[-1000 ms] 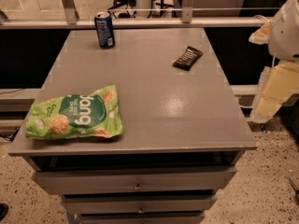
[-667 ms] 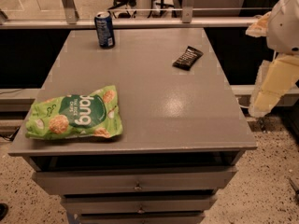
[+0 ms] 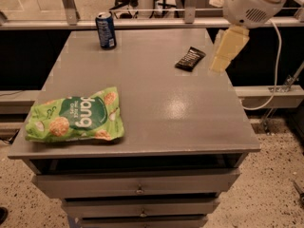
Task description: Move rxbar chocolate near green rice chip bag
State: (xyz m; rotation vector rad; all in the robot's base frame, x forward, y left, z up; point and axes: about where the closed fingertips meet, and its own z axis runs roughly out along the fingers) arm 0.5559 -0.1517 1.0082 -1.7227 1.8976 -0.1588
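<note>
The robot's cream hand (image 3: 227, 49), open, has swung in beside the flat black rxbar chocolate (image 3: 190, 59), which lies untouched, well apart from the puffy green rice chip bag (image 3: 76, 115).

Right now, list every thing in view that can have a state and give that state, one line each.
rxbar chocolate: lying flat at the far right of the table, not held.
green rice chip bag: lying flat, print side up, at the near left corner.
blue soda can: upright, far left.
gripper: hanging by the table's right edge, just right of the bar, apart from it.
drawers: shut.
</note>
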